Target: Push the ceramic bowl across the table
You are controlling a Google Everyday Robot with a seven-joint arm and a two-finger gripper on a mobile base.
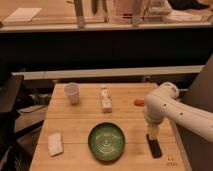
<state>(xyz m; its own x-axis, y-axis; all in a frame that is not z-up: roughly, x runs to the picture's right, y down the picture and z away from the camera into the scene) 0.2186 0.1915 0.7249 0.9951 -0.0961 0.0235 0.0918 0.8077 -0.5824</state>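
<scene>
On the table, ceramic bowl mouth up; hand just beside.

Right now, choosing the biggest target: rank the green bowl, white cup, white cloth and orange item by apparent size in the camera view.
1. ceramic bowl
2. white cup and white cloth: alike, unranked; the cup sits farther back
3. orange item, smallest
The gripper hangs just right of the bowl.

White cup back left; pale bottle centre; orange item right; white cloth front left; black remote below gripper.
</scene>
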